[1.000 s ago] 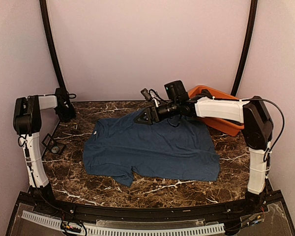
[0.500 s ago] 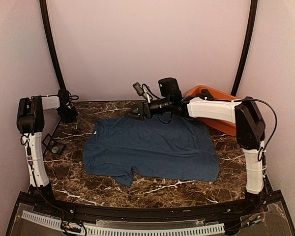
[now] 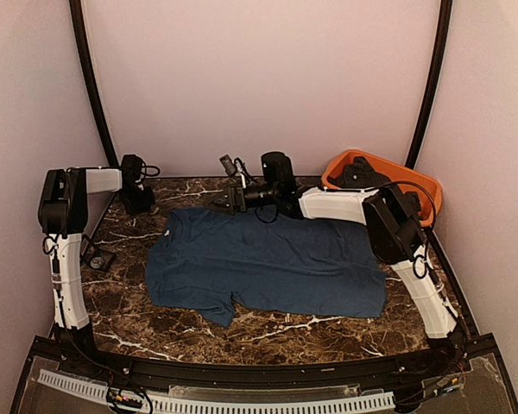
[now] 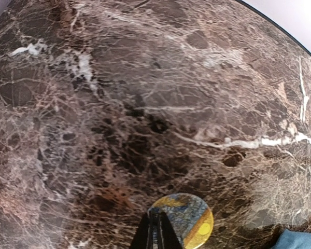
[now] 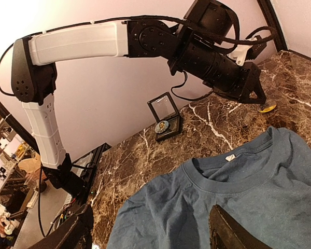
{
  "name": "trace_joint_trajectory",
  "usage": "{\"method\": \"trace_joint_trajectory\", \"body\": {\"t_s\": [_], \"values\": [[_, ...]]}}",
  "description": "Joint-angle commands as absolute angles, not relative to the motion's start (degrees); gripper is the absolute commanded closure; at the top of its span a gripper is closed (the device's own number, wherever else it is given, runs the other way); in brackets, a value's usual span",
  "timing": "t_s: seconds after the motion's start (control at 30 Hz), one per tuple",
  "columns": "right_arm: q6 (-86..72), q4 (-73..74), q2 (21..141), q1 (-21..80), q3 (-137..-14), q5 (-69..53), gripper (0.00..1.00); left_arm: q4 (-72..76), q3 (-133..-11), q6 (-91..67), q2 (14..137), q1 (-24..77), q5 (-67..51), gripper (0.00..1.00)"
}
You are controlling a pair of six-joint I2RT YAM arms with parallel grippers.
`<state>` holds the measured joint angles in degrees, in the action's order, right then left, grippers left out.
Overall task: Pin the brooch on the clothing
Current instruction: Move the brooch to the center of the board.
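Left gripper point(image 4: 155, 232) just snapped shut, fingers together on the rim of the brooch point(image 4: 189, 220). The brooch sits on the table point(image 4: 145, 104) at ten o'clock, just off the collar corner of the T-shirt point(image 3: 268, 263) (shirt spread flat mid-table). Right gripper point(image 5: 150, 218) has swung left along the shirt's twelve o'clock edge, jaws wide apart, holding nothing, looking down at the collar. Reads as pickup started; lift and carry to the fabric not yet done. Thin-edge pinch, could slip.

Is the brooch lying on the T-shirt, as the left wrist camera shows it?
No: the brooch rests on the bare marble table, apart from the T-shirt.
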<state>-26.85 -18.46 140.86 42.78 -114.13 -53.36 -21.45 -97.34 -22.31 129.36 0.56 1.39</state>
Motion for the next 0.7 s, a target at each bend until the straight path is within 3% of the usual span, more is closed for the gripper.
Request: {"method": "trace_joint_trajectory", "body": {"t_s": [0.0,0.3,0.5,0.67], "values": [[-34.2,-25.9,145.2,42.7,-117.8,-55.3,0.27,-30.0,-94.2,-21.1,131.7,2.5,-0.6,0.97],[-35.5,-29.8,145.9,41.8,-116.9,-51.6,0.26,-28.4,-94.9,-21.0,132.3,3.0,-3.1,0.98],[-44.1,-28.6,153.8,40.6,-127.8,-48.0,0.29,-28.2,-95.7,-20.5,133.0,3.1,-6.1,0.98],[-44.1,-25.8,152.2,40.0,-125.2,-43.6,0.29,-27.4,-96.0,-20.0,133.5,4.6,-9.3,0.98]]}}
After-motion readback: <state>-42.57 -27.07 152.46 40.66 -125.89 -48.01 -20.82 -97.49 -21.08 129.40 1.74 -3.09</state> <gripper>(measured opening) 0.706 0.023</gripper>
